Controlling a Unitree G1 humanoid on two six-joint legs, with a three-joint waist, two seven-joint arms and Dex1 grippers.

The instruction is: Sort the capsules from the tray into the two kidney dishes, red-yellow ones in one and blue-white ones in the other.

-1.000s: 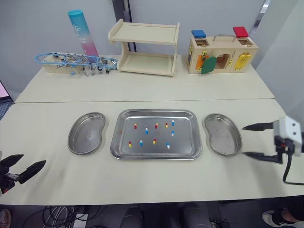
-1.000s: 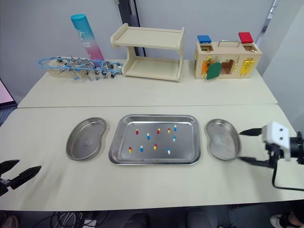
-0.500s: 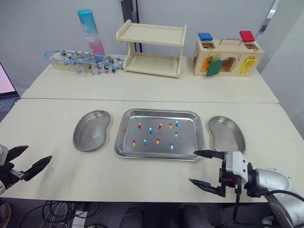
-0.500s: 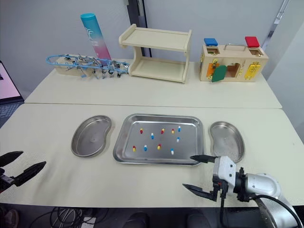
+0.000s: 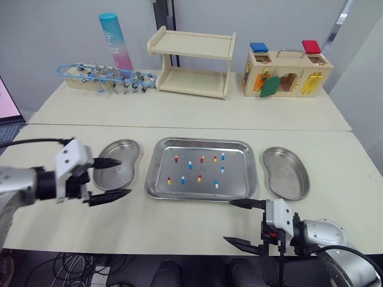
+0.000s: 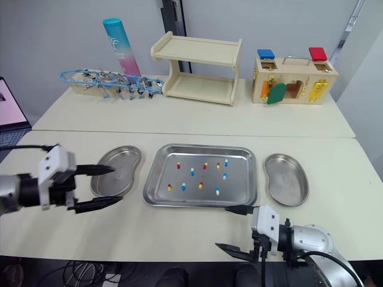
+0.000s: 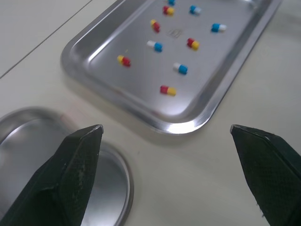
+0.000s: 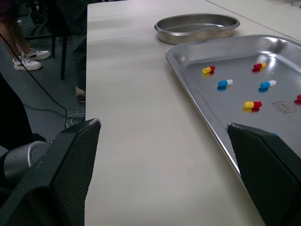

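The steel tray (image 5: pixel 197 143) lies mid-table holding several red-yellow capsules (image 5: pixel 176 159) and blue-white capsules (image 5: pixel 190 163), scattered apart. An empty kidney dish (image 5: pixel 124 150) sits to its left, another empty kidney dish (image 5: pixel 286 174) to its right. My left gripper (image 5: pixel 116 178) is open at the left dish's near right edge, one finger over the dish, the other over the table. In the left wrist view the tray's corner (image 7: pixel 175 127) sits between the fingers. My right gripper (image 5: pixel 228 221) is open in front of the tray's front right corner, holding nothing.
At the back stand a wooden shelf (image 5: pixel 190 63), a blue-pink tube (image 5: pixel 115 40), a rack of blue tools (image 5: pixel 102 78) and a wooden latch box (image 5: pixel 282 72). A seam crosses the table behind the tray. The right wrist view shows shoes (image 8: pixel 28 60) on the floor beyond the table edge.
My left gripper has swung from the table's front left edge in to the left kidney dish. The right gripper has slid a little left and nearer the front edge. Both stay open.
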